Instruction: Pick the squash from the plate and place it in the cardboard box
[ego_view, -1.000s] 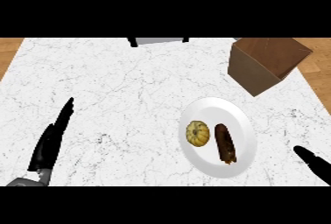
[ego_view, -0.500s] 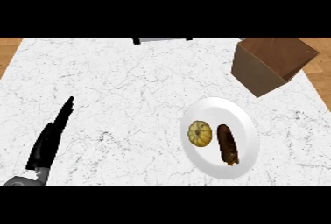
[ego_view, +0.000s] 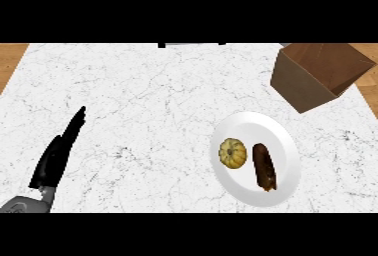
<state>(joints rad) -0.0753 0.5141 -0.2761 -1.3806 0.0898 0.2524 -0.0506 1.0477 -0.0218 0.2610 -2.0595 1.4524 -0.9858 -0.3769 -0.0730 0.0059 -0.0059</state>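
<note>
From the head view, the squash sits on the left part of a white plate, on the right side of the counter and toward the near edge. It is small, yellow and bumpy, with ribs running out from a little dot in its middle. It is almost round, just a bit longer from far to near, so it does not really point any way. Just to its right, on the same plate, lies a long dark brown thing, like a sausage; its long side runs far to near, and the two do not touch. The cardboard box stands at the far right corner, well apart from the plate, brown and plain, tilted so its open top faces up and right. The counter is white stone with thin grey cracks like marble, and brown wood shows past its left and right edges. The left hand is at the near left, black, its fingers straight and together, pointing far, holding nothing. The right hand is not in view.
</note>
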